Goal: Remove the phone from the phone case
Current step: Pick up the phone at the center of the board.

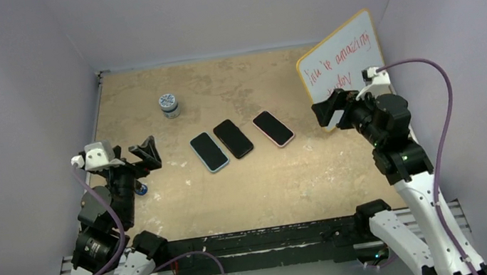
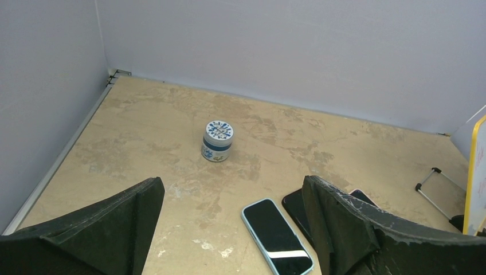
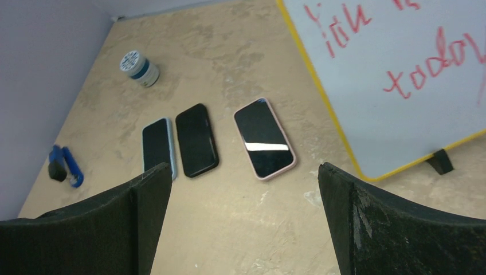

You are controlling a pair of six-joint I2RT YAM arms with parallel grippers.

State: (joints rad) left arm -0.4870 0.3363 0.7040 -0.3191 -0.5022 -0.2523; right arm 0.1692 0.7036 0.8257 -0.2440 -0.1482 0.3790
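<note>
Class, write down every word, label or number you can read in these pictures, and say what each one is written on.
"You're amazing today": red handwriting on the whiteboard, first word only roughly legible.
Jar: blue pattern on the lid, no readable text.
Blue-cased phone, black phone, pink-cased phone: dark screens, no text.

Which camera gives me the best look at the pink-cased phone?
The right wrist view: the pink-cased phone lies whole, large and unobstructed. The top external view shows it whole but small. The left wrist view shows only a corner behind a finger.
</note>
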